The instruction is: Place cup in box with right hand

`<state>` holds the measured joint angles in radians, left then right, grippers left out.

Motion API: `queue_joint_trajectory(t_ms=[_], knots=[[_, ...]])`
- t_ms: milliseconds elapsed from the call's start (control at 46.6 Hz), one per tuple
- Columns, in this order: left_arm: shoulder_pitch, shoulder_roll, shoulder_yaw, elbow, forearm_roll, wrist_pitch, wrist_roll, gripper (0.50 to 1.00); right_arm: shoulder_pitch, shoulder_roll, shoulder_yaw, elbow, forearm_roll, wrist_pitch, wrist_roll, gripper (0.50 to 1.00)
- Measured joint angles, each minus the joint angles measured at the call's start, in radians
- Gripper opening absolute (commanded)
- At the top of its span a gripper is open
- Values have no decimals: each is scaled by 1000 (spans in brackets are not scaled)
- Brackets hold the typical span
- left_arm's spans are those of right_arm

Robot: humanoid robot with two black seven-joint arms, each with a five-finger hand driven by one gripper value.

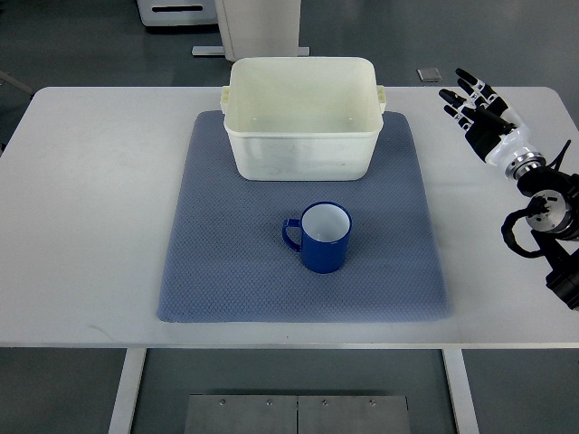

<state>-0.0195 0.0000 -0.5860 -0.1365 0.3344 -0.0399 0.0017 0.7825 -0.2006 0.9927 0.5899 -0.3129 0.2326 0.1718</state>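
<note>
near edge: you are looking down at the white table; its front rim is running across the bottom of the view, with a grey metal plate lying on the floor beneath it
mat: a blue-grey mat is lying flat on the middle of the table; its near edge is stopping just short of the table's front rim
cup: the blue cup is standing upright on the mat, a little right of the mat's centre; its white inside is facing up at you and its handle is pointing to the picture's left; nothing is touching it
box: the cream box is sitting on the far part of the mat, open side up, with nothing showing inside; it is standing beyond the cup, apart from it, with bare mat between the two
right hand: your right hand is hovering over the table's far right corner, well apart from cup and box; its black-tipped fingers are spreading out and pointing away toward the far left; it is holding nothing
right arm: the arm is coming in from the right edge, its black wrist joints lying over the table's right side
floor: a small grey square is lying on the floor beyond the table, just left of the fingers
</note>
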Motion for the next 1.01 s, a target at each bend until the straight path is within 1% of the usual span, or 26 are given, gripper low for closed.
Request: queue_joint_trajectory(t_ms=[193,644,1009], knots=[[1,0,0,0,0,-4,-11,1000,0,0,0,0,0,0,0,1000],[-1,0,0,0,0,0,-9,1000,-6,3,-1,-1,0,0,2,1000],[0,0,0,0,0,0,-9,1000,-4,1,-42,1,1,7,2,1000]])
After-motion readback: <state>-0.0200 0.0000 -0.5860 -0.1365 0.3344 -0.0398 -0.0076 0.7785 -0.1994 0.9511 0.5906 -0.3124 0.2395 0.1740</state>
